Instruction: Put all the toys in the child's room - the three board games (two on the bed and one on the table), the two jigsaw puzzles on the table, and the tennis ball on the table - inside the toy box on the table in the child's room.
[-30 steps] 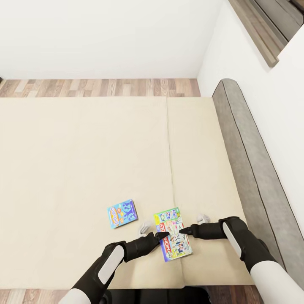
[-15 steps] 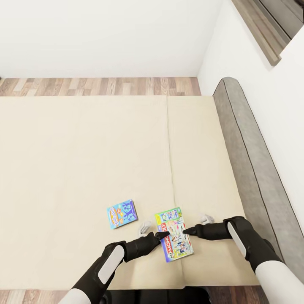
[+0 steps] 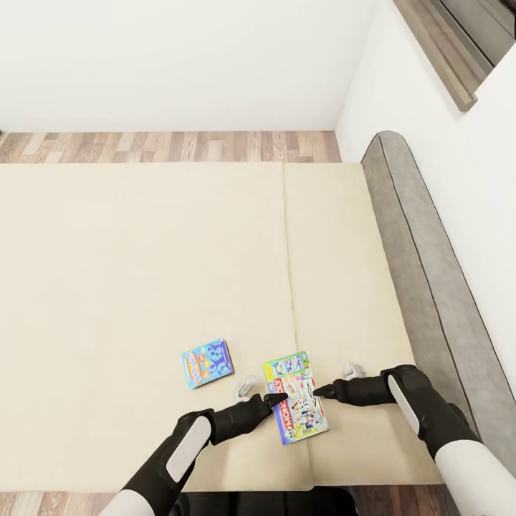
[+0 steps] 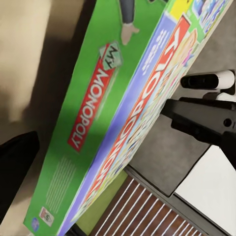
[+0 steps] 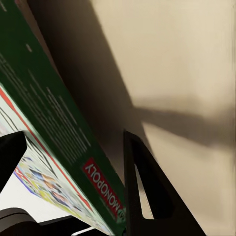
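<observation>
The white-green board game (image 3: 297,398) lies near the front edge of the bed (image 3: 143,258), and the blue board game (image 3: 208,362) lies just to its left. My left gripper (image 3: 278,398) rests its tip on the white-green box's left edge. One of its fingers (image 4: 14,167) shows dark beside the box's green side (image 4: 98,98), but the grip is unclear. My right gripper (image 3: 321,391) is at the box's right edge, open. Its fingers (image 5: 145,191) straddle the box (image 5: 54,147), with a gap on the mattress side. The toy box, table, puzzles and ball are out of view.
The grey padded headboard (image 3: 423,265) runs along the bed's right side against the white wall. Wood-plank floor (image 3: 172,147) shows beyond the bed's far edge. The mattress seam (image 3: 289,244) runs toward the white-green box.
My right gripper has drawn slightly to the right along the box's right edge. The white-green box has shifted a touch right. The left arm has held still.
</observation>
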{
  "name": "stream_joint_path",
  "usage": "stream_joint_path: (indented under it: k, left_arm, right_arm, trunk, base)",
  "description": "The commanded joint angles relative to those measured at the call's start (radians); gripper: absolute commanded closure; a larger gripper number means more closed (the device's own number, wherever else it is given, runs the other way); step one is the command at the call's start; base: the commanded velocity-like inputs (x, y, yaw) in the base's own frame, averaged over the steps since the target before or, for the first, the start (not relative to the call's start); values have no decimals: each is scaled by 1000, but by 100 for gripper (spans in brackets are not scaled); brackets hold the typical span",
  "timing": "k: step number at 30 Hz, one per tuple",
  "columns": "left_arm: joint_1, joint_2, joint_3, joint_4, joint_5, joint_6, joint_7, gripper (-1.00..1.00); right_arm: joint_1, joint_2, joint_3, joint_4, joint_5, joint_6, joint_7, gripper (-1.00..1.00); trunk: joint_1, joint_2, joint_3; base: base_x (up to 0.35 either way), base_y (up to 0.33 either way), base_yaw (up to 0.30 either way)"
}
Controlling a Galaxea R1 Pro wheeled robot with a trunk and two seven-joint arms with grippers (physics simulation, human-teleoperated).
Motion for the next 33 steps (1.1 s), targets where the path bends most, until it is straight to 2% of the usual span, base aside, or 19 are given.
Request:
stream_joint_path:
  k: [1,33]
  left_arm:
    - [-1,0,1,0,0,-1,1,-100]
    - [-6,-1,1,19,-7,-3,5,-100]
  right_arm:
    - [-2,-1,1,-1,3,-18,-9,-100]
    - [-5,-2,-4,-9,10,0,-9,-100]
  trunk:
    - [0,0,0]
    - [0,0,0]
  base:
    - [0,0,0]
    - [0,0,0]
